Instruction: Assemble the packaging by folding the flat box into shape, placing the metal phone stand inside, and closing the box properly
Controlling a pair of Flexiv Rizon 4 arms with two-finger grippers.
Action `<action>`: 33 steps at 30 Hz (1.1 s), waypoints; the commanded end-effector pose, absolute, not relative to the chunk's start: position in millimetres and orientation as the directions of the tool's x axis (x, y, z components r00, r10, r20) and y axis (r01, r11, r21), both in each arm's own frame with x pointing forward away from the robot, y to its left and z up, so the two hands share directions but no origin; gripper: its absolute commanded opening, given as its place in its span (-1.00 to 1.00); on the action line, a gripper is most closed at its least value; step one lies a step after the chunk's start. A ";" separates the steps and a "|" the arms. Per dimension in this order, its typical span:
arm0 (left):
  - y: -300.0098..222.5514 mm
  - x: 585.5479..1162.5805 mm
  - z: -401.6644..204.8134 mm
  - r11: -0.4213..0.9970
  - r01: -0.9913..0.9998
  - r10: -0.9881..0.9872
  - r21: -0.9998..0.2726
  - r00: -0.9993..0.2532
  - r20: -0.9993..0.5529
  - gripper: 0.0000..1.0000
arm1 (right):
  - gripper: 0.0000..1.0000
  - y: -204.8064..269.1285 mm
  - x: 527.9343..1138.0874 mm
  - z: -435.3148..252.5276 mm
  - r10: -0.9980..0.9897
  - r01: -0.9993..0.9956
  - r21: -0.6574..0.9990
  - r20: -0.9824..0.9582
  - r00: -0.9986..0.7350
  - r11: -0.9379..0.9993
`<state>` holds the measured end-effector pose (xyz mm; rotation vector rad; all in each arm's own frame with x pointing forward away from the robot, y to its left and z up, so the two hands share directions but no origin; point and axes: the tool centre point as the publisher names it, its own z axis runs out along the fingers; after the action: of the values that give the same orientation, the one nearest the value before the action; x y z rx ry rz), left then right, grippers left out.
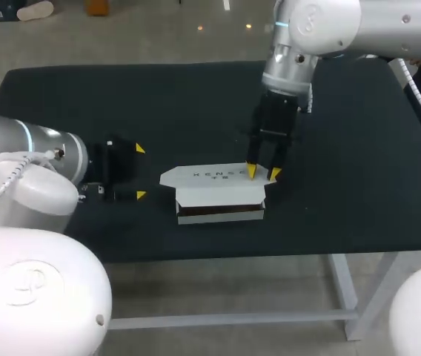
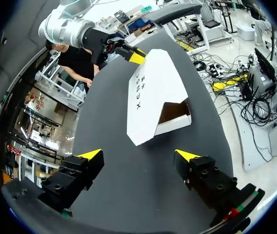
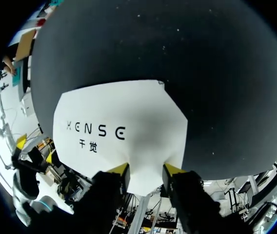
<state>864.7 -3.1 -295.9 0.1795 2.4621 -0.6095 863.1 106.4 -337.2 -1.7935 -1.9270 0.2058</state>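
Observation:
The white box [image 1: 219, 199] lies in the middle of the table, its printed lid panel [image 1: 204, 176] spread flat behind it. In the left wrist view the box [image 2: 153, 90] shows one open end with a brown inside. My right gripper [image 1: 262, 173] comes down on the box's right rear corner. In its own view the right gripper [image 3: 146, 169] has the white panel of the lid [image 3: 124, 126] under its parted fingers, not gripped. My left gripper [image 1: 140, 172] is wide open to the left of the box. Nothing lies between the left gripper's [image 2: 138, 155] fingers.
The black table [image 1: 359, 148] has bare cloth on both sides of the box and in front of it up to the near edge. My right arm [image 1: 292, 67] reaches in from the back right, over the table's far half.

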 end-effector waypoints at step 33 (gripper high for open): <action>-19.3 926.1 -257.1 0.160 -0.921 -0.886 -0.356 -0.293 0.360 1.00 | -0.15 106.2 853.9 -342.5 0.970 0.918 -0.391 0.240 0.032 0.066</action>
<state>917.9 -17.3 -261.1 -1.1894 2.6319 -0.9974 856.5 107.1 -341.9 -1.8710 -1.9083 0.1645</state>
